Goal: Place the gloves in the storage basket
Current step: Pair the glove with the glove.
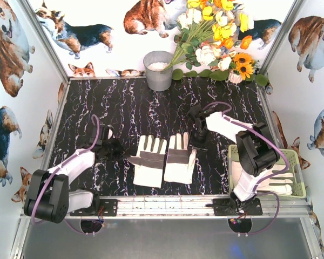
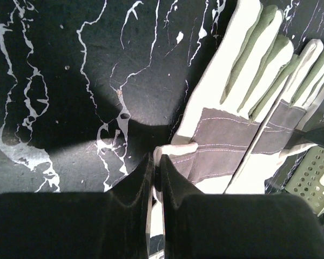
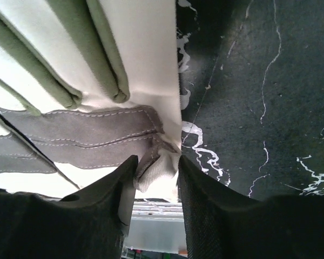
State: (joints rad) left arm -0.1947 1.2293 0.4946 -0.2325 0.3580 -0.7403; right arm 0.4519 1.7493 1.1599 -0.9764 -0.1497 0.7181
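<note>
Two cream-white gloves with grey-olive fingers lie flat side by side mid-table, the left glove (image 1: 149, 164) and the right glove (image 1: 178, 162). My left gripper (image 1: 117, 149) is down at the left glove's thumb; in the left wrist view its jaws (image 2: 156, 162) are pinched on that thumb of the left glove (image 2: 232, 118). My right gripper (image 1: 197, 144) is at the right glove's right edge; in the right wrist view the jaws (image 3: 157, 162) hold the bunched thumb of the right glove (image 3: 97, 129). The yellow-green storage basket (image 1: 298, 171) stands at the right with another glove (image 1: 275, 184) inside.
A grey metal bucket (image 1: 158, 70) stands at the back centre, with a bunch of flowers (image 1: 216, 38) to its right. An aluminium rail (image 1: 167, 204) runs along the near edge. The basket corner (image 2: 313, 172) shows in the left wrist view.
</note>
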